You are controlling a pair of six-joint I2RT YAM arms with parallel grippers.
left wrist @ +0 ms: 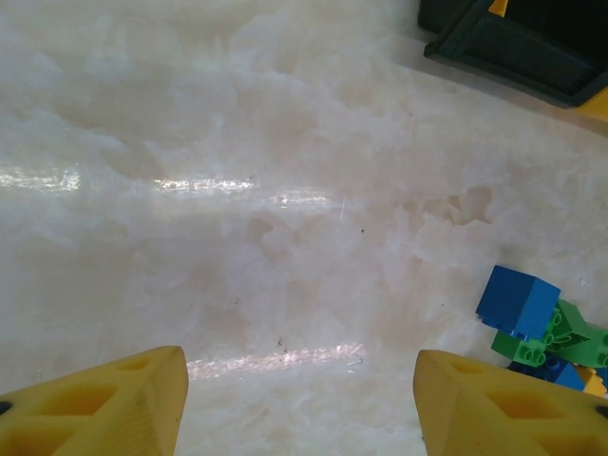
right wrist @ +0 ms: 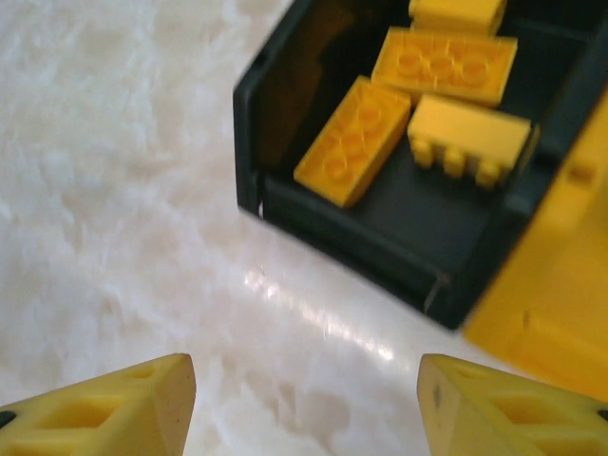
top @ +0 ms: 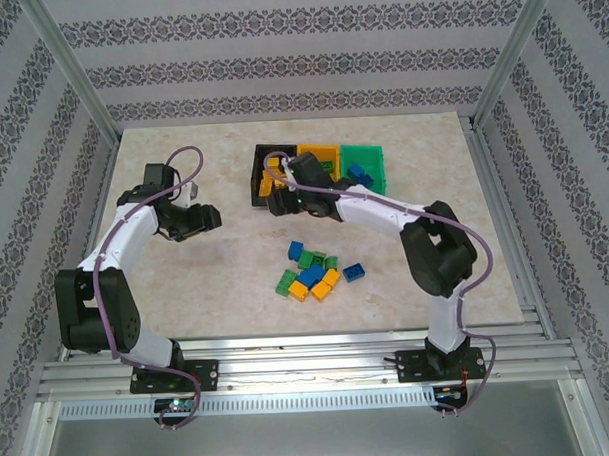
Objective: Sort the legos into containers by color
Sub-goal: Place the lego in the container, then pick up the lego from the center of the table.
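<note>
Three joined containers stand at the back: black [top: 259, 180], yellow-orange [top: 325, 153] and green [top: 370, 156]. In the right wrist view the black bin [right wrist: 380, 237] holds several yellow bricks [right wrist: 353, 141], with the yellow-orange bin's wall [right wrist: 551, 285] beside it. A blue brick [top: 359, 173] lies in the green bin. A loose pile of legos [top: 316, 270] in blue, green and yellow lies mid-table. My right gripper [top: 281, 201] [right wrist: 304, 408] hangs open and empty just in front of the black bin. My left gripper [top: 206, 219] [left wrist: 299, 399] is open and empty over bare table, left of the pile.
In the left wrist view a blue brick [left wrist: 518, 302] and green bricks [left wrist: 560, 342] of the pile sit at the right edge, and the black bin's corner [left wrist: 513, 47] is at top right. Metal frame posts and patterned walls enclose the table [top: 187, 292].
</note>
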